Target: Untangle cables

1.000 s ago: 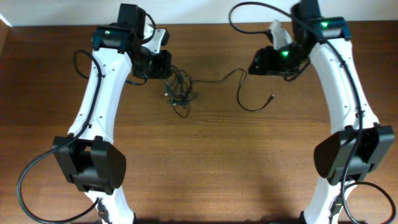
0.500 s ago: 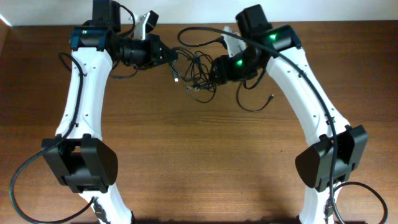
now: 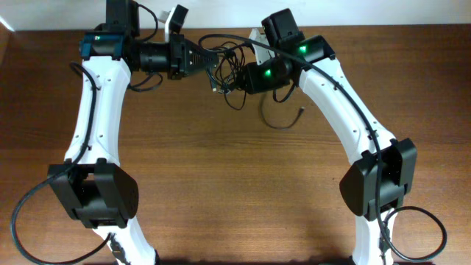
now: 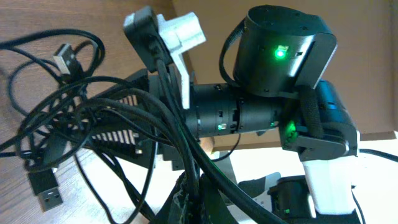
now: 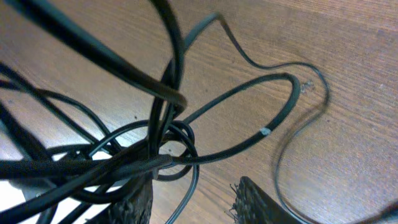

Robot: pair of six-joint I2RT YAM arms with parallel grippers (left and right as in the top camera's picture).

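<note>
Tangle of thin black cables [image 3: 225, 68], far-centre, pinched in your closed left gripper [image 3: 204, 60]; right gripper [image 3: 240, 79] has swung in, jaws narrowing, hold unclear; pull-apart prob next.

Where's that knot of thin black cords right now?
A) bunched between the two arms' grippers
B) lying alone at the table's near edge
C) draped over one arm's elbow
A: the overhead view shows the cables bunched between the left gripper and the right gripper.
</note>
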